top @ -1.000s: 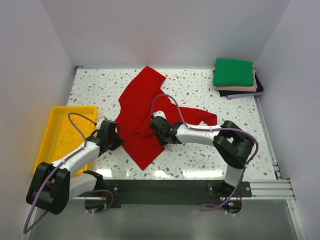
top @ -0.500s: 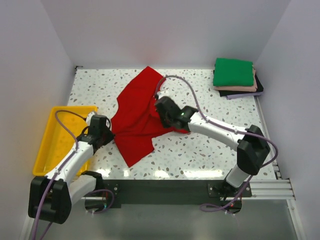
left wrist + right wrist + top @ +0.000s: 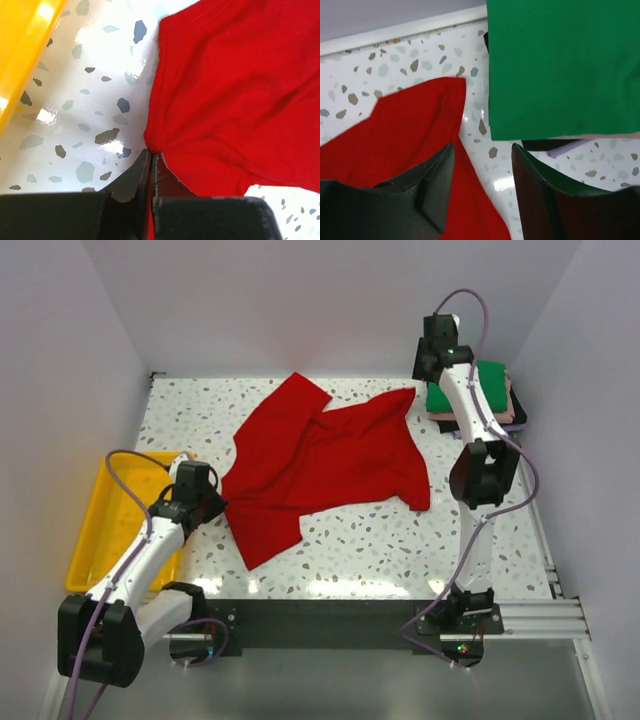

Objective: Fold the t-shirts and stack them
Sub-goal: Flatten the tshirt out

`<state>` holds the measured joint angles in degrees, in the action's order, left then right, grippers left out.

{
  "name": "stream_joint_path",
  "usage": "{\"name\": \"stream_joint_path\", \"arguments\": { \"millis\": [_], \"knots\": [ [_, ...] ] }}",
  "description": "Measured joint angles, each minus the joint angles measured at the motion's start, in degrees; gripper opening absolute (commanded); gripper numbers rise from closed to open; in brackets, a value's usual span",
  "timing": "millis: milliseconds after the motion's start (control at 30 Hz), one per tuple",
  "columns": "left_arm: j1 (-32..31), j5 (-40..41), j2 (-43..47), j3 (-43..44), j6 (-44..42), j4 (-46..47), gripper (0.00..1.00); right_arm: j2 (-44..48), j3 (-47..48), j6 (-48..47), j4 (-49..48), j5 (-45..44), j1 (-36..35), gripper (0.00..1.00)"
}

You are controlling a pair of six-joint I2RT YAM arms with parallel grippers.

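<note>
Speckled surface (image 3: 390, 545): red t-shirt (image 3: 330, 455), crumpled, unfolded.
Left jaws pinch its left edge; right jaws open, empty, far right by folded stack (image 3: 560, 65). Best spread flat before folding.

The red shirt (image 3: 320, 465) lies rumpled and half spread across the middle of the surface, its left edge bunched in the closed left pincer (image 3: 151, 154). At the far right corner sits a folded stack: the green shirt (image 3: 560, 65) on top, then the pink shirt (image 3: 506, 416), with the dark shirt (image 3: 540, 144) and lavender shirt (image 3: 565, 148) beneath.
</note>
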<state>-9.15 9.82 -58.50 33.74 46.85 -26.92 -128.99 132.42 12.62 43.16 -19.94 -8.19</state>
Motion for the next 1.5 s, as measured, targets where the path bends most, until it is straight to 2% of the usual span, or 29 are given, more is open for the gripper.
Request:
{"name": "stream_joint_path", "arguments": {
  "millis": [33, 100, 300, 500, 567, 700, 867, 1067, 1267, 1300, 1367, 1400, 1433, 1500],
  "knots": [
    [0.1, 0.0, 0.2, 0.3, -0.2, -0.2, 0.00, 0.2, -0.3, 0.0, 1.0, 0.1, 0.3, 0.58],
    [0.2, 0.0, 0.3, 0.8, -0.6, -0.5, 0.00, 3.0, -4.6, 0.1, 0.9, 1.0, -0.1, 0.61],
    [1.6, -0.2, 0.3, 2.2, -2.3, -1.6, 0.00, 24.5, -36.3, 2.8, -2.1, 4.3, -3.8, 0.61],
    [6.3, -0.9, -0.5, 5.5, -5.1, -2.2, 0.00, 48.6, -66.2, 8.4, -8.0, 8.1, -3.4, 0.56],
    [7.9, -1.7, -1.0, 6.9, -6.2, -2.0, 0.00, 55.5, -74.7, 10.4, -8.8, 9.6, -3.2, 0.56],
    [8.8, -3.5, -1.9, 8.3, -7.6, -1.6, 0.00, 62.1, -86.7, 14.1, -10.9, 13.9, -3.1, 0.55],
    [8.8, -5.9, -2.5, 8.3, -8.4, -0.9, 0.00, 61.1, -95.3, 18.0, -14.5, 17.6, -3.1, 0.54],
    [8.8, -7.7, -2.5, 8.3, -8.6, -0.3, 0.00, 55.8, -96.2, 20.7, -20.6, 18.8, -3.2, 0.48],
    [8.8, -8.2, -2.5, 8.3, -9.0, 0.0, 0.00, 51.9, -96.2, 22.5, -25.2, 19.5, -3.2, 0.30],
    [8.8, -8.2, -2.5, 8.3, -9.0, 0.0, 0.00, 51.6, -96.2, 22.6, -25.6, 19.5, -3.2, 0.21],
    [8.8, -8.3, -2.6, 8.3, -9.0, 0.2, 0.00, 51.0, -96.1, 22.9, -26.3, 19.6, -3.2, 0.13],
    [8.8, -8.4, -2.7, 8.3, -9.0, 0.2, 0.00, 50.9, -96.1, 23.0, -26.4, 19.6, -3.2, 0.04],
    [8.8, -8.4, -2.7, 8.3, -9.0, 0.3, 0.00, 50.7, -95.8, 22.8, -26.3, 19.6, -3.2, 0.01],
    [8.8, -8.5, -2.7, 8.3, -9.0, 0.3, 0.00, 50.6, -94.5, 22.3, -24.8, 19.5, -3.2, 0.00]
  ]
}}
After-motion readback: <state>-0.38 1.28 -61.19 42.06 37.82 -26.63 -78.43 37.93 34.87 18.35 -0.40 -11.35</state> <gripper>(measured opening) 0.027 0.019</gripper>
